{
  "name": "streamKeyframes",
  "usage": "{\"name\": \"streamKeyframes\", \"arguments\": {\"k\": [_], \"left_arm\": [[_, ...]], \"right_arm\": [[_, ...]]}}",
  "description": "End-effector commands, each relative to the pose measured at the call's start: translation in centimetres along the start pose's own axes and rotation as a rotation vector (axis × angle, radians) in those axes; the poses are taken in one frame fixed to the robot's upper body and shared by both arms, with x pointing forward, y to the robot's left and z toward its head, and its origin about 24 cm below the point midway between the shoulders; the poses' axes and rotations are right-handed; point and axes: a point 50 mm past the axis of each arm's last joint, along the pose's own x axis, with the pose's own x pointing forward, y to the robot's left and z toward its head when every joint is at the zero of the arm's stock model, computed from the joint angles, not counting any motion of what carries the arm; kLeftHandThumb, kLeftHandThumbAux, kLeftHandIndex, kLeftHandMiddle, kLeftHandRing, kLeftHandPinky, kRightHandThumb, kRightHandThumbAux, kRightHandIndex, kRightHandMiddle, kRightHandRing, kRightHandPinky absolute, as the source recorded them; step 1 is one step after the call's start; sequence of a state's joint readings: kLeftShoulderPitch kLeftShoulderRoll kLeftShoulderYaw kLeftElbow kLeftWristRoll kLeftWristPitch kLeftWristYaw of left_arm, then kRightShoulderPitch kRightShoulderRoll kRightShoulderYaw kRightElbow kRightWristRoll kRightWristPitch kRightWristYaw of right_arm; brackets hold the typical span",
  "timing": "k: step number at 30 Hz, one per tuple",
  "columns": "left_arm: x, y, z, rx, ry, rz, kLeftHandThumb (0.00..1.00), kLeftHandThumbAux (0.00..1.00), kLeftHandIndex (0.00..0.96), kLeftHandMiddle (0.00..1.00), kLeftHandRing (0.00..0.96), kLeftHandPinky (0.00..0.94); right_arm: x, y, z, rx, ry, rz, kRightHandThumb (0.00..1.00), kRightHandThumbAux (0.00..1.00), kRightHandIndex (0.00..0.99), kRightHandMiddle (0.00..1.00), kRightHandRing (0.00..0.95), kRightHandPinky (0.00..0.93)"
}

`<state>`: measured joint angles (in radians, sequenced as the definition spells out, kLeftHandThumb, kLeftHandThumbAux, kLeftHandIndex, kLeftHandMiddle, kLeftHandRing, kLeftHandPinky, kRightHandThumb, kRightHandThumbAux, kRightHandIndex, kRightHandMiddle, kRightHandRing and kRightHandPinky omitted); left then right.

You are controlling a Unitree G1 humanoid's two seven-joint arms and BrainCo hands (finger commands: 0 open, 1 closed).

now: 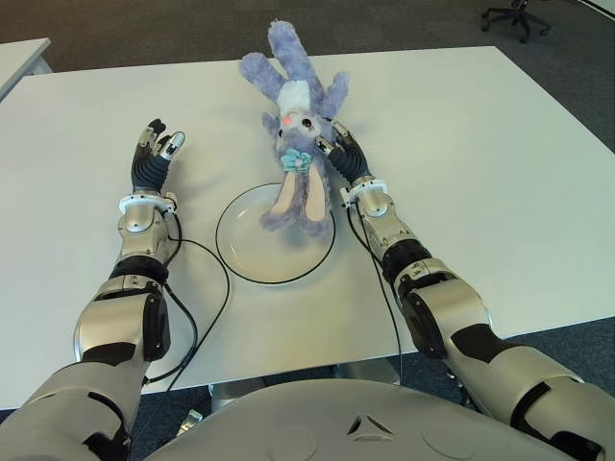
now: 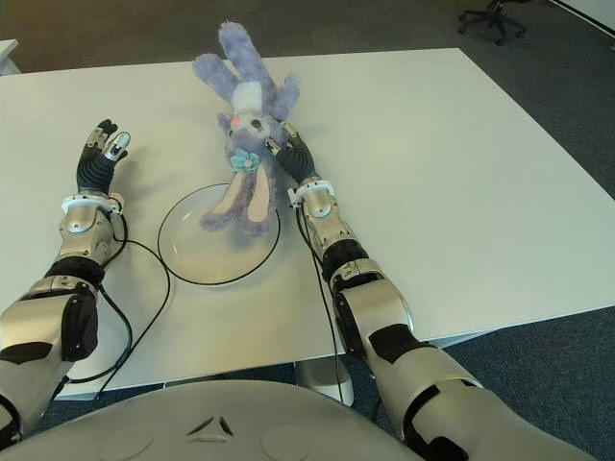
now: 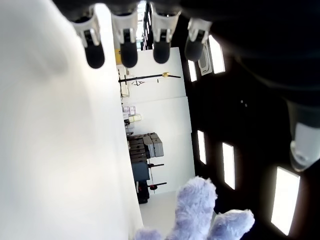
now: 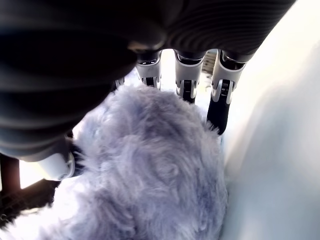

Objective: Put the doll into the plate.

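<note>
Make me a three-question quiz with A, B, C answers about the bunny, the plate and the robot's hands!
1. Where are the bunny's long ears?
A. over the plate
B. off the table
C. under the left hand

2. What colour is the bunny's fur?
A. green
B. purple-blue
C. orange

3. What is the left hand doing?
A. squeezing the bunny
B. lifting the plate
C. open, holding nothing

Answers:
1 A: the bunny has its ears lying over the plate.
2 B: its fur is purple-blue.
3 C: the left hand has spread fingers and is apart from the bunny; the right hand is against its head.
</note>
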<state>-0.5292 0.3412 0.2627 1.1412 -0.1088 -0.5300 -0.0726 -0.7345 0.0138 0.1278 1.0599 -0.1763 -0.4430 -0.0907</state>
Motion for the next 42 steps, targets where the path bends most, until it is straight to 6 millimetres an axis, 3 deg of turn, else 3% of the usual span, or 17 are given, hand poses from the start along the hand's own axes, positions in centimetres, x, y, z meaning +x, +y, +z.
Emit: {"name": "streamKeyframes", "arguments": {"k": [1, 25, 34, 42], "left_arm": [[-2.98, -0.74, -4.55, -0.015, 0.174, -0.020, 0.000, 0.473, 0.000, 0.079, 0.092, 0.117], [-2.75, -0.80, -4.41, -0.014, 0.178, -0.021, 0.000, 0.476, 0.000, 0.082, 0.092, 0.109], [-2.64, -0.81, -4.32, -0.013, 0.178, -0.019, 0.000, 0.475, 0.003, 0.084, 0.095, 0.110], [-2.55, -0.83, -4.19, -0.008, 0.173, -0.018, 0.000, 0.474, 0.008, 0.087, 0.095, 0.107]], "right_arm": [[0.13, 0.49, 0.00, -0.010, 0.011, 0.007, 0.649, 0.478, 0.145, 0.113, 0.130, 0.187], [0.68, 1.00, 0.51, -0.036, 0.015, -0.001, 0.678, 0.457, 0.167, 0.148, 0.156, 0.206], [0.84, 1.12, 0.79, -0.085, 0.002, -0.018, 0.708, 0.457, 0.223, 0.220, 0.229, 0.281], [0.90, 1.12, 0.90, -0.096, -0.006, -0.019, 0.789, 0.452, 0.303, 0.344, 0.362, 0.387]]}}
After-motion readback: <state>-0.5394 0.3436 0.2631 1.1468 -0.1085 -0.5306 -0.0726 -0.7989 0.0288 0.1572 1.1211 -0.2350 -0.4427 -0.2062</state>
